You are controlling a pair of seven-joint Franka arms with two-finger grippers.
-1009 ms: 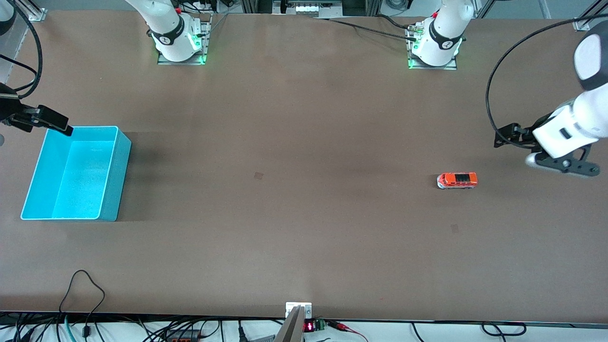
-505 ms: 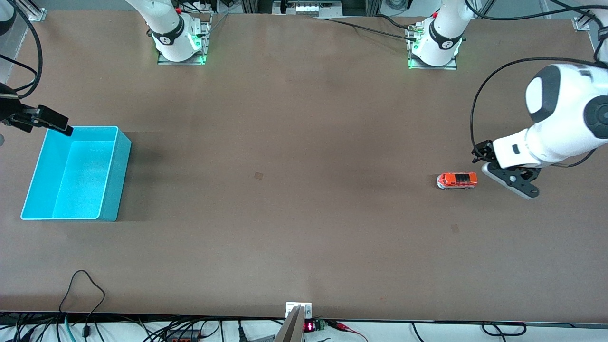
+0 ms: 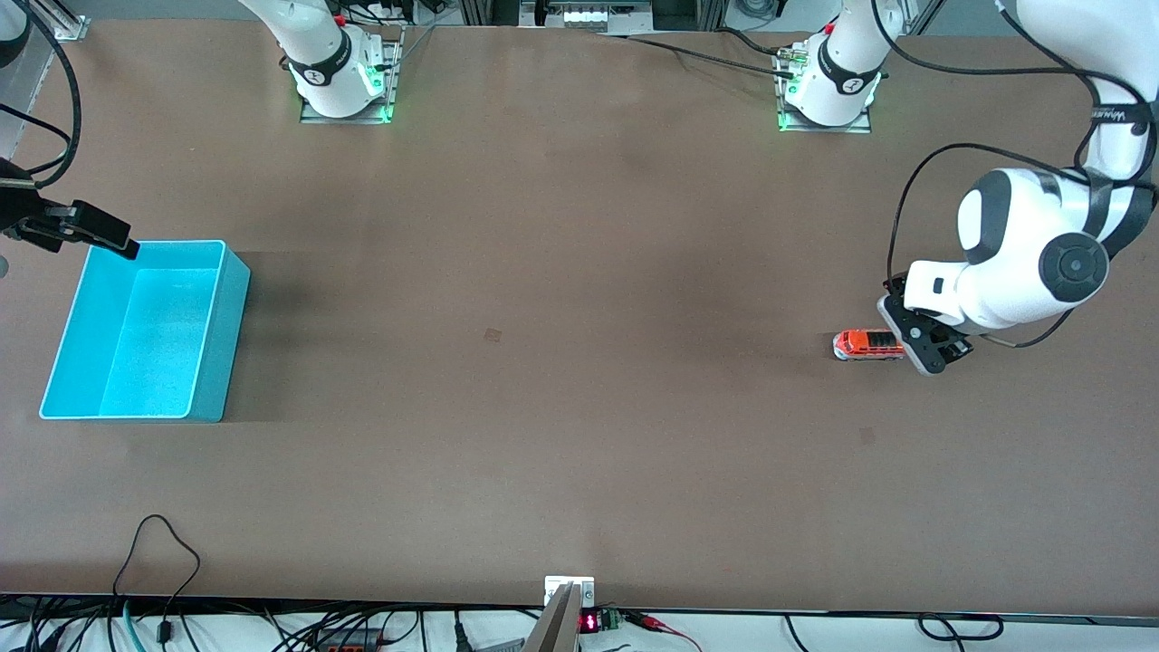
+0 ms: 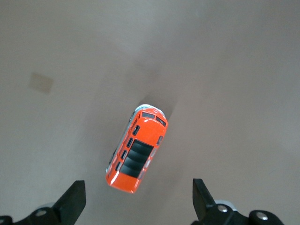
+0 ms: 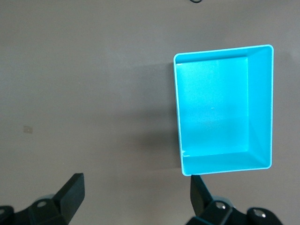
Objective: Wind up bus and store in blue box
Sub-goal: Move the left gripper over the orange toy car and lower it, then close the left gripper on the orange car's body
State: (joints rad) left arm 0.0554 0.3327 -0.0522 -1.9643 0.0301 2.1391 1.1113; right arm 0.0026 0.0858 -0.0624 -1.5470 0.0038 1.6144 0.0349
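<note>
Left gripper (image 4: 138, 206) fingers (image 4: 75, 201) spread wide apart, nothing between them, hanging well above the bus (image 4: 138, 150); in the left wrist view the bus sits on the table clear of both fingertips, roof up, dark windows and roof panel showing, silver front end pointing away from the gripper. From the front camera the left gripper (image 3: 924, 342) is over the end of the bus (image 3: 866, 345) that points toward the left arm's end of the table, its black body covering that end; no contact visible. The left arm bends down from its base at the top of the table, white elbow above the gripper. The bus stands on its wheels on the brown table (image 3: 579, 407), toward the left arm's end, well apart from the box. Right gripper (image 5: 136, 201) fingers (image 5: 72, 192) also spread, empty, hanging above bare table just beside the blue box (image 5: 262, 108); this arm waits. In the front view the right gripper (image 3: 90, 228) is over the top left corner of the blue box (image 3: 222, 335). The box stands open and empty at the right arm's end of the table, low walls, pale rim.
</note>
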